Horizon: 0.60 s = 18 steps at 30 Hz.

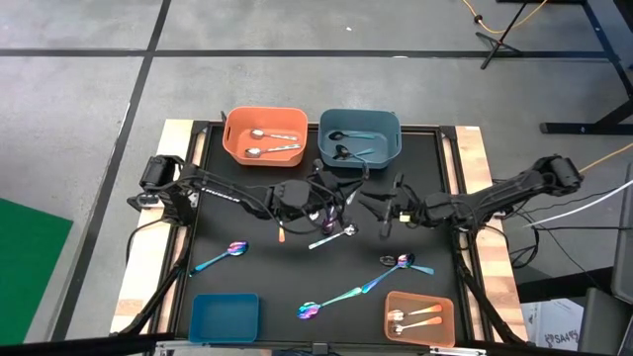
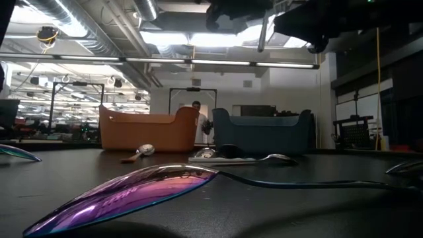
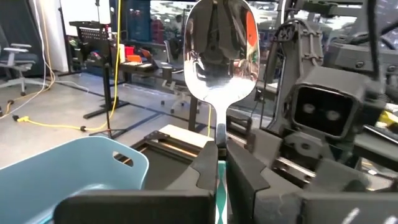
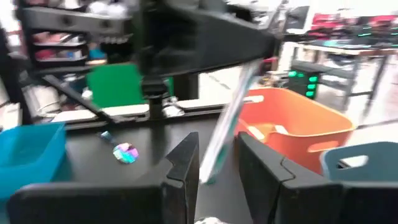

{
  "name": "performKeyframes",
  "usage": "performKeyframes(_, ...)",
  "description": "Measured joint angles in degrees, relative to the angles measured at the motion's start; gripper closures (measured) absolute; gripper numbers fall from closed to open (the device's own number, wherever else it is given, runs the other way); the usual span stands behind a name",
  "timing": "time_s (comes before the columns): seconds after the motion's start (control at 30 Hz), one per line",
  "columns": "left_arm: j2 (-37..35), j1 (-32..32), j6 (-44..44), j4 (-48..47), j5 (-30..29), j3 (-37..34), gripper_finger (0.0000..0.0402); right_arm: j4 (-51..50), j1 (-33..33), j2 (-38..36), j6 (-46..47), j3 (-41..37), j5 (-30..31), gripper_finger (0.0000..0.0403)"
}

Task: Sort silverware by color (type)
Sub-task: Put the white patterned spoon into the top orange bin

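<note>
My left gripper [image 3: 217, 149] [image 1: 341, 201] is shut on a spoon with a mirror-bright bowl [image 3: 221, 50] and a teal handle, held above the middle of the black table [image 1: 213, 287]. The handle [image 2: 263, 33] hangs down below the gripper. My right gripper [image 4: 219, 143] [image 1: 374, 210] faces the left one, open, its fingers just short of the handle's lower end [image 4: 214, 165]. Loose silverware lies on the table: iridescent spoons [image 1: 234, 249] [image 1: 310, 310] [image 1: 401, 261], a silver spoon [image 1: 336, 235] and an orange-handled one [image 1: 281, 233]. My left gripper pinches the spoon's handle [image 3: 218, 171] between its two fingers, a little below the bowl. The fingers come level from the table's left and lie across the handle. The spoon stands nearly upright, bowl on top, clear of the table. My right gripper's fingers [image 4: 186, 168] have not yet reached the handle's lower end.
At the far edge stand an orange bin [image 1: 237, 148] with silver spoons and a blue-grey bin [image 1: 391, 148] with black ones. A small blue bin [image 1: 225, 316] sits near left, and a small orange tray [image 1: 445, 307] with orange-handled spoons near right.
</note>
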Motion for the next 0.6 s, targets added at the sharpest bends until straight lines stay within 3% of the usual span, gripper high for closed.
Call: performKeyframes(0.6, 0.0, 0.0, -0.1, 2.6, -4.4, 0.0, 0.0392, 14.2, 0.0, 8.0, 0.0, 0.3, 5.6, 0.0304)
